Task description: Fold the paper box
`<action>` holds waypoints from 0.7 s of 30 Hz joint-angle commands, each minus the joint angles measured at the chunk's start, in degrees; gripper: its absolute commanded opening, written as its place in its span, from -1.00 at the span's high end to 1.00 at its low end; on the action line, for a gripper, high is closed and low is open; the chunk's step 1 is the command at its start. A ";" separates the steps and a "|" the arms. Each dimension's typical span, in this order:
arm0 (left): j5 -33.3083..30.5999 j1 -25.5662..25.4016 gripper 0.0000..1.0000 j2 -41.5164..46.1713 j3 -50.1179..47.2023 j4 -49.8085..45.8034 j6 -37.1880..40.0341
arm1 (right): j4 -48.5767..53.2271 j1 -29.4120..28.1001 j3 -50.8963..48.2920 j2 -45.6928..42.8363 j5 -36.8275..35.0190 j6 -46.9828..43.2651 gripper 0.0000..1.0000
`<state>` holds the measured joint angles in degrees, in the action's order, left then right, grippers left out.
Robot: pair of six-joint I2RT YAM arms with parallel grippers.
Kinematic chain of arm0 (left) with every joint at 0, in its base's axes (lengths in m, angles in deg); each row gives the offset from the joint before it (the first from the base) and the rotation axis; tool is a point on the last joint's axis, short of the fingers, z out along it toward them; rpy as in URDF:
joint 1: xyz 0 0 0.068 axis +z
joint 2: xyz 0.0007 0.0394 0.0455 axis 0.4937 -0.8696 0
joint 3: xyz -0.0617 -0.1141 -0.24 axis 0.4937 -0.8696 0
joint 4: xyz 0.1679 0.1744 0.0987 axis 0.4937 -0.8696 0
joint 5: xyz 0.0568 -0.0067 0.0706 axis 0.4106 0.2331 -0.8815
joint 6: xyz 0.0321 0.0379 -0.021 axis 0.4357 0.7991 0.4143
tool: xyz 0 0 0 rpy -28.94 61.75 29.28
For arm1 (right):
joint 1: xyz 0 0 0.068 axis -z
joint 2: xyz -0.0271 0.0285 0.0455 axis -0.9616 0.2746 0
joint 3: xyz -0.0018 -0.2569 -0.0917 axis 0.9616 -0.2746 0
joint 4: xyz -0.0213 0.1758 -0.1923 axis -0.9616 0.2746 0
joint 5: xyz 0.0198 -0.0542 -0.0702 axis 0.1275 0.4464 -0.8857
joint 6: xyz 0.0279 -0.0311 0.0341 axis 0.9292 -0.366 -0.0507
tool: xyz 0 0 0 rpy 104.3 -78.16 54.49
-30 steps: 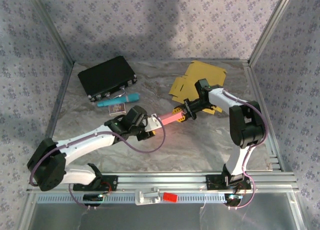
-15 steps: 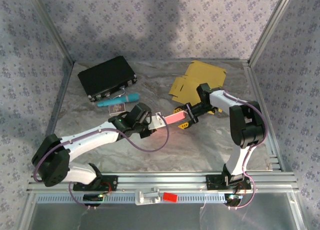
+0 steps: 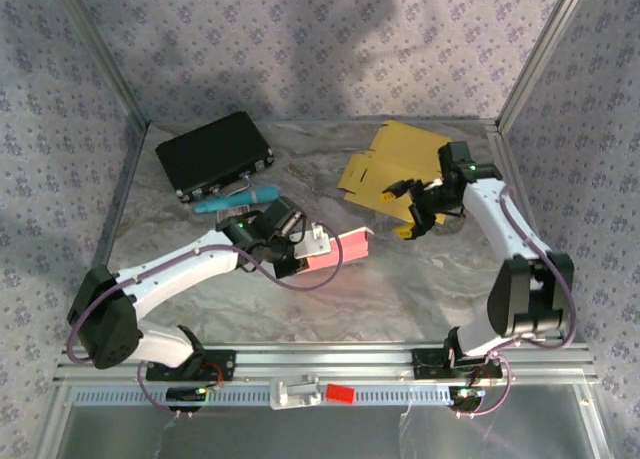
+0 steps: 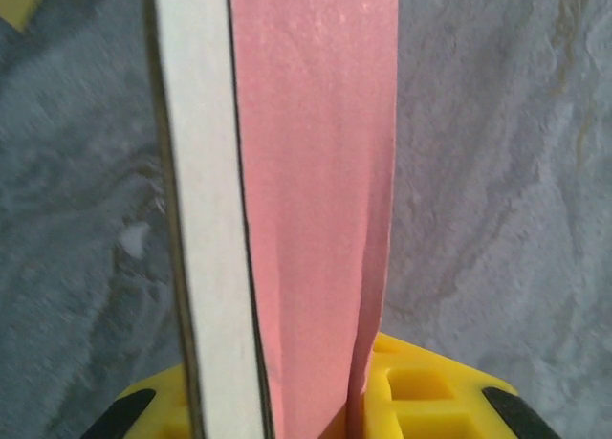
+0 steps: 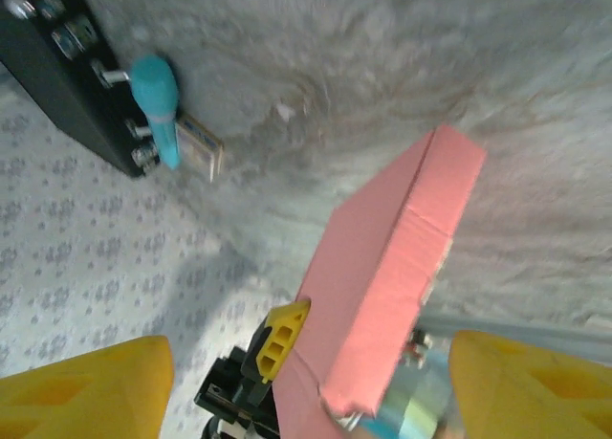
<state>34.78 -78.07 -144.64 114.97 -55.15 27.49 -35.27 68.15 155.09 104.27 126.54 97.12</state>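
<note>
Showing the left gripper (image 3: 303,247) pinching the pink paper box (image 3: 342,246) by one end near the middle of the marbled table (image 3: 400,289); in the left wrist view the box (image 4: 311,200) runs up from between the yellow fingers (image 4: 421,386), a white panel (image 4: 201,219) lying against its pink face. Right gripper (image 3: 405,212) hangs well apart from the box, at the near edge of the flat yellow cardboard sheets (image 3: 390,154), jaws spread wide; its own camera frames the two yellow fingertips (image 5: 86,386) at opposite lower corners, with the box (image 5: 392,267) between and beyond them, touching neither. At the far left lies a black case (image 3: 215,154), with a teal marker (image 3: 238,200) just in front of it and a small card (image 5: 198,148) beside the marker
</note>
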 commanded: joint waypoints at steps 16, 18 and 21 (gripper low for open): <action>-2.59 1.80 0.53 -8.89 7.65 -10.98 -5.45 | -21.10 -27.80 -14.62 -11.75 -34.57 25.64 -0.15; -2.68 1.82 0.52 -8.79 7.53 -10.79 -5.45 | -21.51 -28.40 -14.89 -11.11 -34.41 25.78 -0.12; -2.76 1.84 0.50 -8.84 7.50 -10.77 -5.53 | -20.82 -29.01 -14.16 -10.46 -34.22 25.58 -0.07</action>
<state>33.32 -76.54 -152.07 121.97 -63.74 22.55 -56.25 39.93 139.31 93.45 94.39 121.07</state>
